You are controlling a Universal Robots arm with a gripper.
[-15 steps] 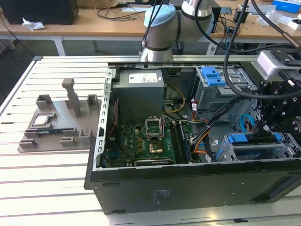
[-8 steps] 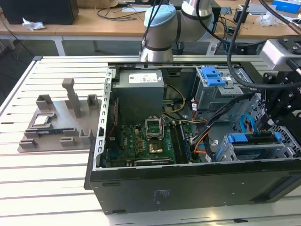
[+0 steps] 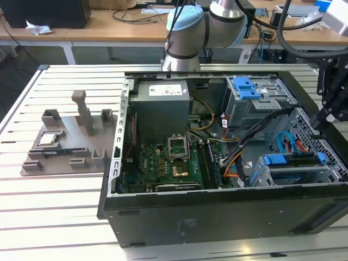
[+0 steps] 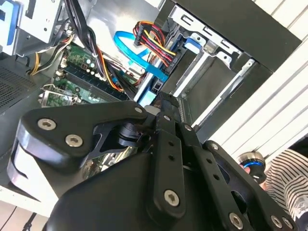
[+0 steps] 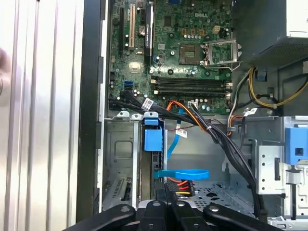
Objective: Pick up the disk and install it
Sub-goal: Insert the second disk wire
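The disk seems to sit edge-on in its bay, at 4 o'clock of the open computer case in the exterior view. Its label is hidden. My gripper hangs near it, mostly cut off, and I cannot tell how my jaws stand. One blue cable lies just beside the disk.

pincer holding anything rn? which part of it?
Cannot be told. The pincer sits low over the disk standing edge-up in its bay, at the blue-bracketed end, but the fingertips are hidden.

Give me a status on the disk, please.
Gripper at the disk's end. Disk edge-on in the bay. Blue cable close beside it.
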